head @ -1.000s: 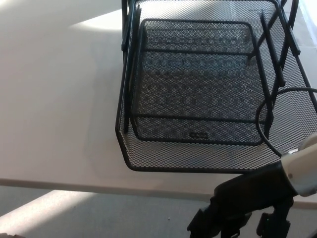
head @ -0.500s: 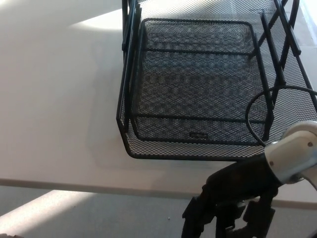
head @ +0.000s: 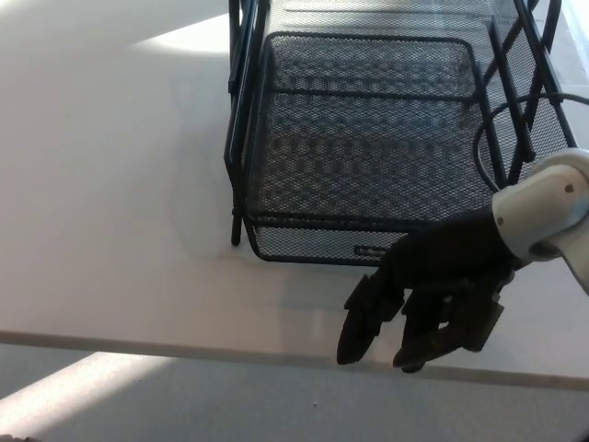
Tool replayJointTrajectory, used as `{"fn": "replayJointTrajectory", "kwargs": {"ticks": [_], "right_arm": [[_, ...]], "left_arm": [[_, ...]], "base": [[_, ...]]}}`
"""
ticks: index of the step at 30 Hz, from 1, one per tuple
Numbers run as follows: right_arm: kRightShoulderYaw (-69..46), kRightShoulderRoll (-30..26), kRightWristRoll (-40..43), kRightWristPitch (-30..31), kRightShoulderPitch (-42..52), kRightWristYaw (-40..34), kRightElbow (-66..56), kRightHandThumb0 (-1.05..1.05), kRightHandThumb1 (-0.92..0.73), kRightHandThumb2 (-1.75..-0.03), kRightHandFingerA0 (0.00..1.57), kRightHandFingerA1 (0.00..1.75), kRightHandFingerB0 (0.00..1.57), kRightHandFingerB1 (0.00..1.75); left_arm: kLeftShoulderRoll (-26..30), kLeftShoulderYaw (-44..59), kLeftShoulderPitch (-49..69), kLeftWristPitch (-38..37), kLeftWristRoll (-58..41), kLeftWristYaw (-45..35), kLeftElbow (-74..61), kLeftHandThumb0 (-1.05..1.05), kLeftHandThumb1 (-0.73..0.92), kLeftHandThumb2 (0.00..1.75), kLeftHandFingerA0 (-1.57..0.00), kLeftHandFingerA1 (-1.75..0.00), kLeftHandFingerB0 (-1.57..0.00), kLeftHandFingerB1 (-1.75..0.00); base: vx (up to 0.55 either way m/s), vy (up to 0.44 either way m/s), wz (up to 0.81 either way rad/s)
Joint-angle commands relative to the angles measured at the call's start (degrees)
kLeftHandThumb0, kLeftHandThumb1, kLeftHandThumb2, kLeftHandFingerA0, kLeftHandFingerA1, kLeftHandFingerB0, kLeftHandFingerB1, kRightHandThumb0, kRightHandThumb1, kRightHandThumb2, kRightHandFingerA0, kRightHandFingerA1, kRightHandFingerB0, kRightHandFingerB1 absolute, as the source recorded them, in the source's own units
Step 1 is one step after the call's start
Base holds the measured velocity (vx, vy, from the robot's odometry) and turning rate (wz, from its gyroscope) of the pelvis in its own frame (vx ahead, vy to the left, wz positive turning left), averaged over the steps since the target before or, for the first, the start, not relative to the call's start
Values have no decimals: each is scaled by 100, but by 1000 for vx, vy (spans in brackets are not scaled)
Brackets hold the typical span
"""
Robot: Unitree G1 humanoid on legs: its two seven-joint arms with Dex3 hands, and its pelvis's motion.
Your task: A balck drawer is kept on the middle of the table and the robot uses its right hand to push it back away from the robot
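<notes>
Where frame crops, drawer (head: 368, 147) top, robot hand (head: 433, 299) overlapping

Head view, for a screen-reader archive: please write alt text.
A black right hand, fingers curled downward, sits at the front edge of a black mesh drawer in its wire rack on a white table. No left hand shows.

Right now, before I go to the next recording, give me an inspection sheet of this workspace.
Surface: white table, sunlit patch at the far left.
Job's things: black mesh drawer in its wire frame, front edge level with the frame's near legs.
Clutter: nothing seen.
Hands: right hand at the drawer's front right corner, fingers apart, pointing down over the table's near edge, holding nothing; left hand not in view.
Cables: black cable looping from the right wrist over the drawer.
Surroundings: grey floor below the table edge.
</notes>
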Motion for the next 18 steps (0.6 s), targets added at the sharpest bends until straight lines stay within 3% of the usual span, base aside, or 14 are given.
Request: {"fn": "replayJointTrajectory", "kwargs": {"ticks": [1, 18], "right_arm": [[-102, 70, -100, -195, -139, 116, 191, -55, -78, -63, 50, 42, 37, 35], [-235, 405, -288, -662, -309, 151, 1157, -56, -78, -64, 51, 42, 38, 35]], "left_arm": [[86, 8, 63, -61, 77, 24, 28, -56, 72, 62, -46, -38, -31, -32], [97, 42, 86, -72, 48, -22, 27, -56, 72, 63, -46, -38, -32, -32]], "base": [[0, 0, 0], [0, 0, 0]]}}
